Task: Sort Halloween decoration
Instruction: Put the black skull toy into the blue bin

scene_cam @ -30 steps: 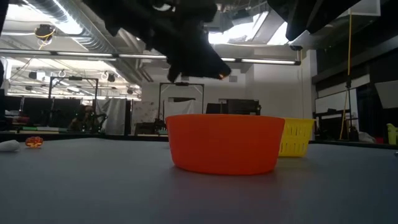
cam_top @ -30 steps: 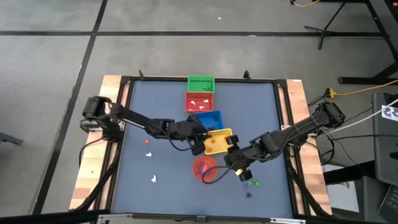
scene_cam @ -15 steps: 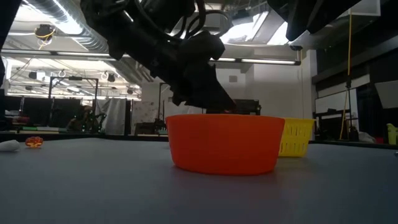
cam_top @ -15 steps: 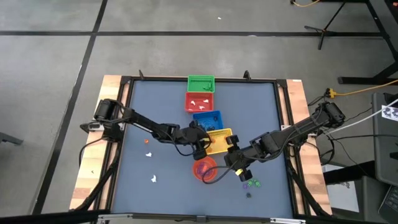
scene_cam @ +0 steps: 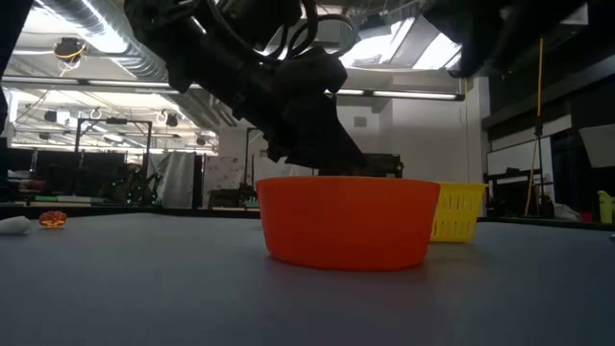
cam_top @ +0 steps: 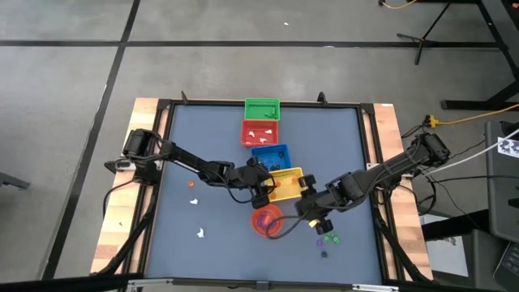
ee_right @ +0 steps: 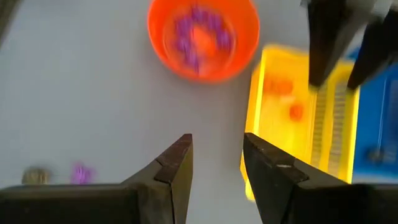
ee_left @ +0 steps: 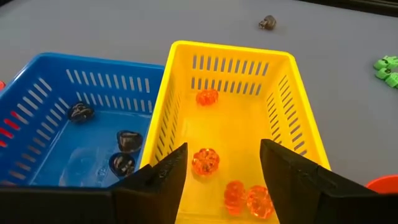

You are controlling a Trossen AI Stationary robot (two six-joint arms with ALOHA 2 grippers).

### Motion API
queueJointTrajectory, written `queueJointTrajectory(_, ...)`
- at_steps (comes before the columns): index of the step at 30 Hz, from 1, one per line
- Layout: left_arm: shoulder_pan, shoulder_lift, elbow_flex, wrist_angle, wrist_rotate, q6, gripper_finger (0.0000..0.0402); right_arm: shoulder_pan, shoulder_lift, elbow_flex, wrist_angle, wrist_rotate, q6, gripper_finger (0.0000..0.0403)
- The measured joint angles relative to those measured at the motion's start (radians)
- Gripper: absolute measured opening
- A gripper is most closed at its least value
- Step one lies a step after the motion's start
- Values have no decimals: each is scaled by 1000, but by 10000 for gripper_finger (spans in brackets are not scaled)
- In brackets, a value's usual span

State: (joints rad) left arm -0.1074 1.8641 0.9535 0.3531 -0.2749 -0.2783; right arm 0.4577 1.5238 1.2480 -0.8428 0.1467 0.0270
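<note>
Four baskets stand in a row: green (cam_top: 262, 107), red (cam_top: 261, 133), blue (cam_top: 269, 154) and yellow (cam_top: 288, 182). My left gripper (ee_left: 222, 149) is open, low over the yellow basket's (ee_left: 242, 118) near end. Several orange pumpkin trinkets (ee_left: 205, 160) lie on that basket's floor, and nothing is between the fingers. Dark trinkets (ee_left: 127, 140) lie in the blue basket (ee_left: 81, 124). My right gripper (ee_right: 217, 140) hangs open and empty above the table beside the orange bowl (ee_right: 203, 37), which holds purple and orange trinkets.
Loose trinkets lie on the mat: an orange one (cam_top: 192, 184) and two white ones (cam_top: 195, 201) (cam_top: 200, 234) at the left, green ones (cam_top: 328, 239) and a dark one (cam_top: 324, 253) at the near right. The red basket holds white pieces. The orange bowl (scene_cam: 348, 219) stands nearest the low camera.
My left gripper has gone down, to low over the yellow basket's end. The orange trinket that showed at its fingertips in the low view no longer shows there.
</note>
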Motion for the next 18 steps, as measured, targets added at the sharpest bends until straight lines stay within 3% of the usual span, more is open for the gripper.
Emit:
queueJointTrajectory(6, 0, 0, 0, 0, 0, -1, 187, 0, -5, 0, -212, 9, 146, 140)
queueJointTrajectory(11, 0, 0, 0, 0, 0, -1, 187, 0, -38, 0, -385, 99, 295, 140)
queueJointTrajectory(18, 0, 0, 0, -1, 0, -2, 187, 0, -162, -115, -365, 127, 412, 140)
